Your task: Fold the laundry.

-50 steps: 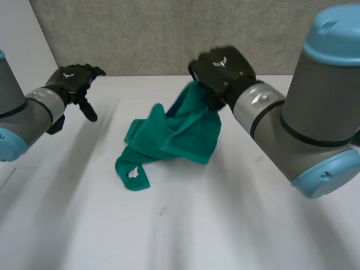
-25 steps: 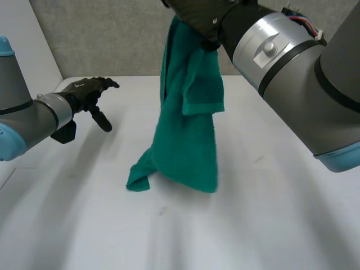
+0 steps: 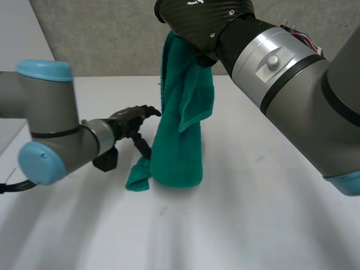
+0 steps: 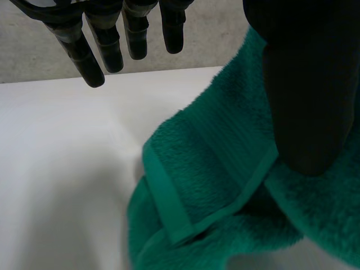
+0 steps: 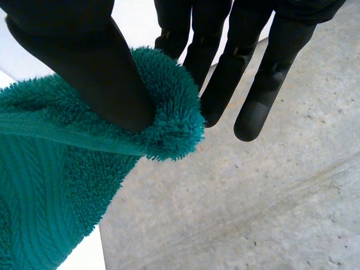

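Head view: right robot hand (image 3: 198, 23) pinches towel (image 3: 180, 147); left robot hand (image 3: 127, 120), uncurled, moved closer.

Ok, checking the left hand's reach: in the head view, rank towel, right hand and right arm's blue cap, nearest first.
1. Towel, at the left hand's fingertips.
2. Right hand, above, pinching the towel's top.
3. Blue cap, far at the right.

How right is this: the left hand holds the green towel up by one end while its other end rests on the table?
No: the head view shows the right hand holding the green towel up by one end; its other end rests on the table.
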